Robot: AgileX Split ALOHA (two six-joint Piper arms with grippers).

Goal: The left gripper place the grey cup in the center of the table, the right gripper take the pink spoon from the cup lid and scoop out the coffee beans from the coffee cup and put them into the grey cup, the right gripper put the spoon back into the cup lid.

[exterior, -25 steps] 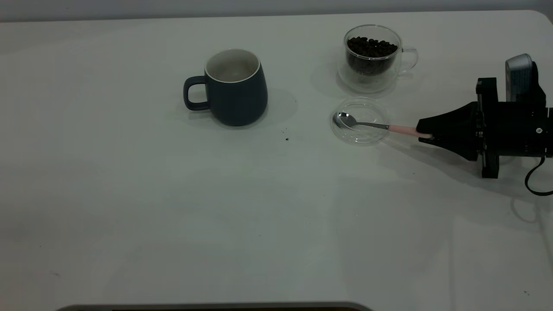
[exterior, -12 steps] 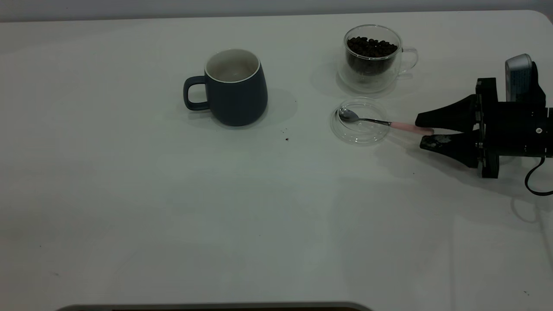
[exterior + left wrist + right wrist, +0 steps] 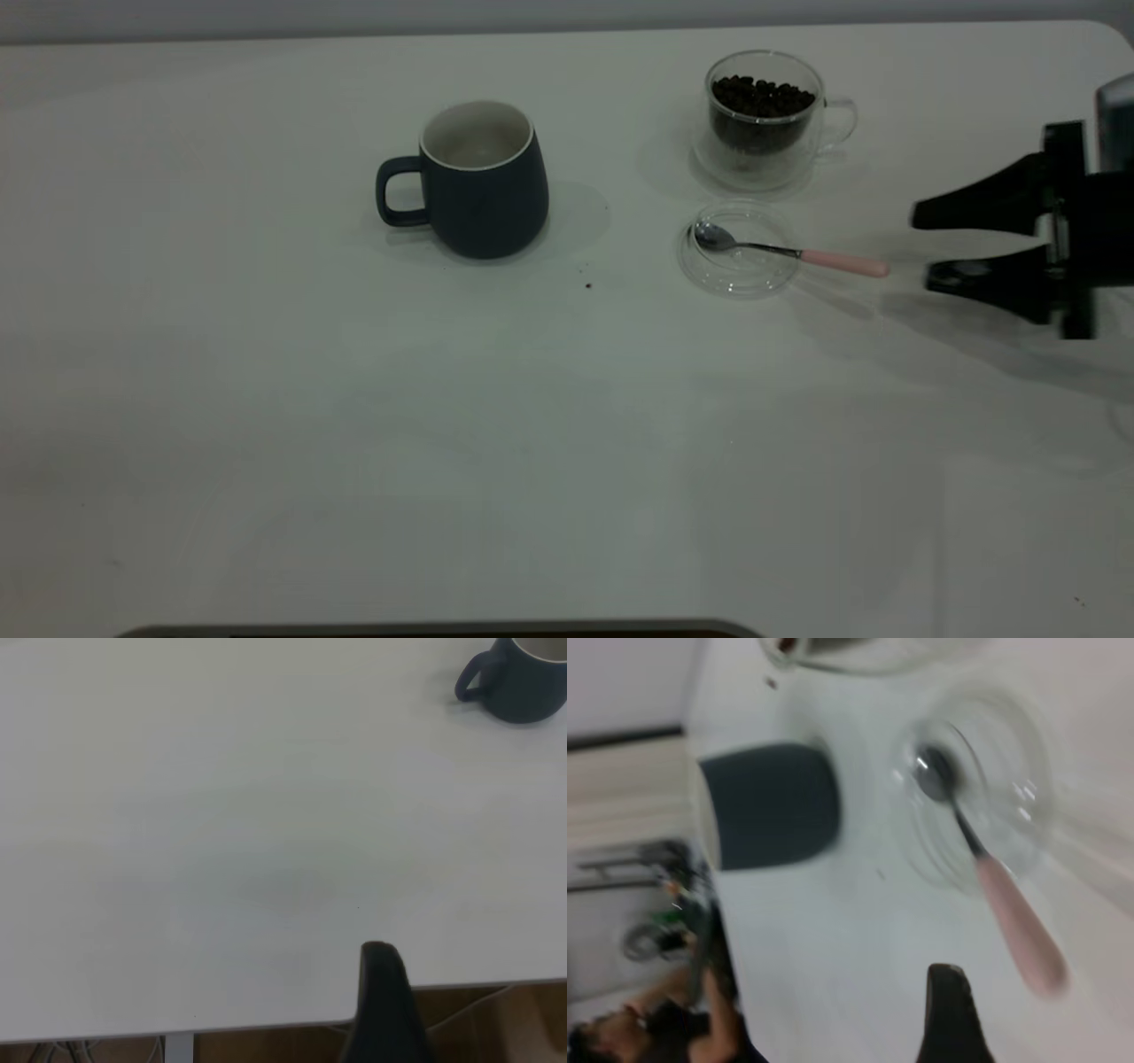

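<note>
The right gripper (image 3: 921, 252) sits by the right edge of the table (image 3: 354, 443), with its two fingers spread apart and nothing between them. It is a little way off from the pink spoon (image 3: 788, 253) and does not touch it.

The spoon lies with its shiny bowl inside the cup lid (image 3: 737, 248) and its pink handle sticking out toward the right edge. That looks like a good way to leave it, because the handle is easy to reach (and the lid keeps the bowl off the table).

The coffee cup (image 3: 766, 120) stands near the far right corner, just behind the lid, with the coffee beans (image 3: 762, 96) inside. The grey cup (image 3: 474, 177) stands toward the far edge, near the middle from side to side, close enough for scooping.

The left gripper (image 3: 383, 1001) is off past the table's edge; its fingers stand wide open.

No words or labels show anywhere.
</note>
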